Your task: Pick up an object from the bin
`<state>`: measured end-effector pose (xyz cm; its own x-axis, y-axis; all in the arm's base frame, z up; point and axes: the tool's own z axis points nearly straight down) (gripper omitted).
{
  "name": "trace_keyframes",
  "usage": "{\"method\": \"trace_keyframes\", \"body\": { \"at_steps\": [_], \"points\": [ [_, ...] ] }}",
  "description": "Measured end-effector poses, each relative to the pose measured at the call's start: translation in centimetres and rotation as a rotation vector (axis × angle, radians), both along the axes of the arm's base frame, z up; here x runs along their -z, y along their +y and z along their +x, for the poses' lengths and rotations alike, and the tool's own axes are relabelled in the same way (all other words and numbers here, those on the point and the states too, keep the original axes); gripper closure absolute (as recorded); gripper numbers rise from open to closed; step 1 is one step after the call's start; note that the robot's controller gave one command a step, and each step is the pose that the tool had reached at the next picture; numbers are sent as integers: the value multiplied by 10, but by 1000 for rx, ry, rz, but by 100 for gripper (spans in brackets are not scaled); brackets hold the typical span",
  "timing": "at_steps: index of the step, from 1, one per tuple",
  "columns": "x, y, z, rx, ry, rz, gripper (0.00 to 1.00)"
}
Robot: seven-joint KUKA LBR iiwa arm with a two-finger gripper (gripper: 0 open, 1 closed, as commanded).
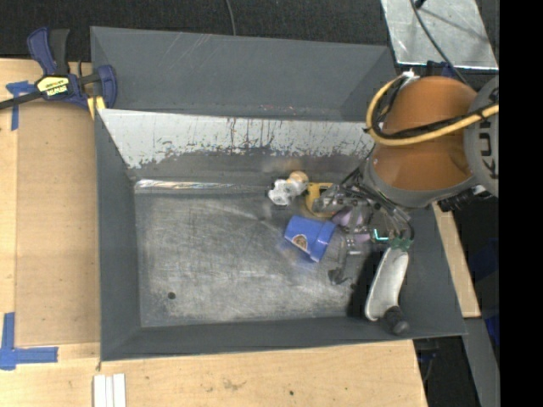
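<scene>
My gripper (363, 217) hangs low at the right side of the bin, under the arm's orange cover, just right of a cluster of small things. A blue cup-like piece (307, 237) with a small tan label lies on its side directly left of the gripper. Behind it sit a small white and tan figure (285, 190) and a yellow piece (319, 196). A long white oblong thing (387, 280) with a black end (396, 321) lies in front of the gripper against the right wall. Nothing can be seen held.
A small dark metal piece (343, 270) lies between the blue piece and the white oblong thing. The arm comes in over the bin's right rim. The bin's floor stretches bare to the left, with a tiny dark speck (171, 295) near the front left.
</scene>
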<state>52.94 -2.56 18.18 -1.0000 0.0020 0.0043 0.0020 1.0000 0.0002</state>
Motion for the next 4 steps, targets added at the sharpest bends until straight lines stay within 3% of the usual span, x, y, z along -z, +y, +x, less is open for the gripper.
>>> {"method": "trace_keyframes", "body": {
  "at_steps": [1,2,3,4],
  "points": [
    [-4,0,2,-1,-8,-1,0],
    [36,5,8,67,-14,0,0],
    [107,-6,4,162,-24,0,100],
    [107,-6,4,162,-24,0,100]
  ]
}}
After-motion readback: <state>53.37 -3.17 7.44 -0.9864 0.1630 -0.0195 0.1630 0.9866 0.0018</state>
